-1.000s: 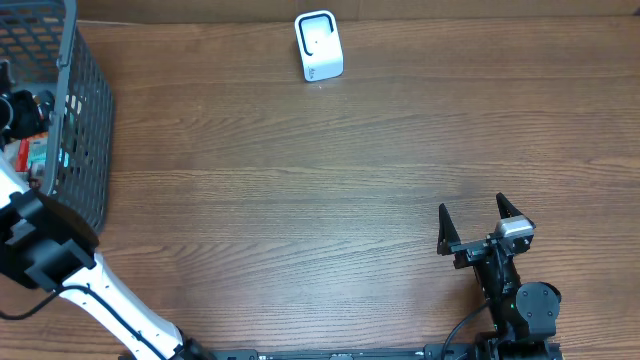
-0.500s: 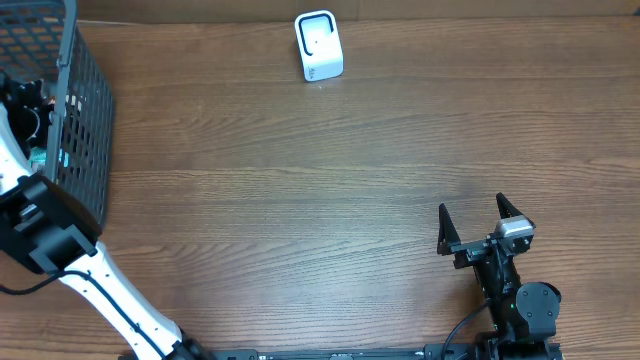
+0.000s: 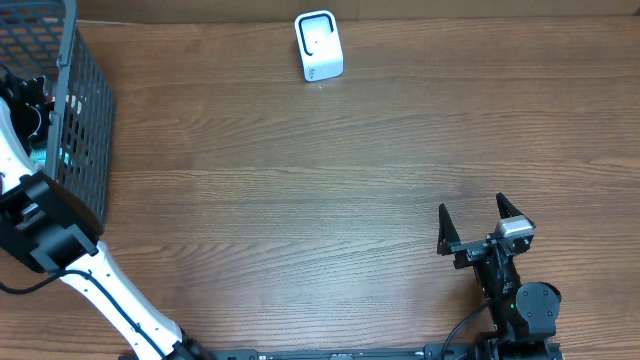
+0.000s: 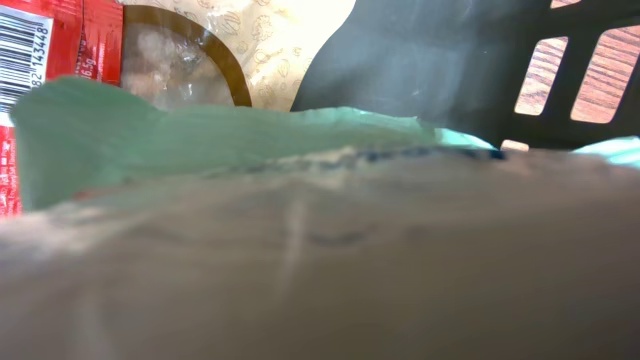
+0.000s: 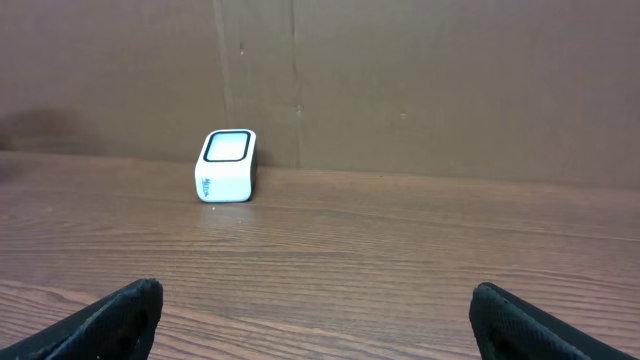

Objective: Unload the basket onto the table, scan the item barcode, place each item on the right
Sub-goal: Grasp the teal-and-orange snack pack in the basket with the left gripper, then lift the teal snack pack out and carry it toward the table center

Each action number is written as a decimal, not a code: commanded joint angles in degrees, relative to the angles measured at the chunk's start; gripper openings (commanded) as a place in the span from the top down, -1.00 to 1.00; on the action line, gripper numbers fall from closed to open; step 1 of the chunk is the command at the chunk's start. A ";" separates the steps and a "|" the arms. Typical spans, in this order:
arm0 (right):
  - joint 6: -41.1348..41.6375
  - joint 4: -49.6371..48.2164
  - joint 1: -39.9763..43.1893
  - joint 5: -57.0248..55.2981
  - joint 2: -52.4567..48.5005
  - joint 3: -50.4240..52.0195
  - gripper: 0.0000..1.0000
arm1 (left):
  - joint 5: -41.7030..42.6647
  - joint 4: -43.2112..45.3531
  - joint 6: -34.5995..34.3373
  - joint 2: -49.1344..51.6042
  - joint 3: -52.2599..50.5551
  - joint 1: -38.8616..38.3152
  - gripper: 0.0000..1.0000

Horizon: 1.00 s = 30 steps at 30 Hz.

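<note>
Since a second ago, the left arm point(image 3: 45, 235) has pushed further into the dark grey basket point(image 3: 88, 120) at the table's point(image 3: 300, 200) far left corner, its black elbow block sitting nearer the basket wall. Over the last half second it has barely shifted. The right gripper point(image 3: 472, 207) has not moved and rests near the lower right edge with its jaws spread wide and nothing between them. The white barcode scanner point(image 3: 318, 45) stands where it did, upright at the far edge.

Counted: two arms, one basket, one scanner. The left wrist view shows three packets inside the basket. One pale mint-green packet point(image 4: 250, 135) shows as a strip above a brownish-grey blur that fills most of the view. One red packet point(image 4: 40, 40) has a barcode showing at the upper left. One tan packet point(image 4: 270, 50) has a brown-ringed window. The left gripper point(image 3: 30, 105) is down among them, about half open, but its fingers are not visible, so I cannot tell whether it holds anything.
</note>
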State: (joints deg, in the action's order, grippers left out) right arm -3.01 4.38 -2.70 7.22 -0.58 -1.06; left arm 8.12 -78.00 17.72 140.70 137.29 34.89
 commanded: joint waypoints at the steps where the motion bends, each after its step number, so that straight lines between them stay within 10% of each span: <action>1: -0.09 -0.20 0.15 -0.26 0.35 0.61 -1.00 | 0.28 -0.31 0.02 -0.37 0.50 -0.13 0.00; 30: -0.09 -0.20 0.15 -0.26 0.35 0.61 -1.00 | 1.75 2.08 -16.98 -39.39 0.55 -1.38 0.06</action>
State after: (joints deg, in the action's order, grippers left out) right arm -3.03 4.32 -2.70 7.25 -0.58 -1.06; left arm 7.09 -75.50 4.47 106.85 136.88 34.72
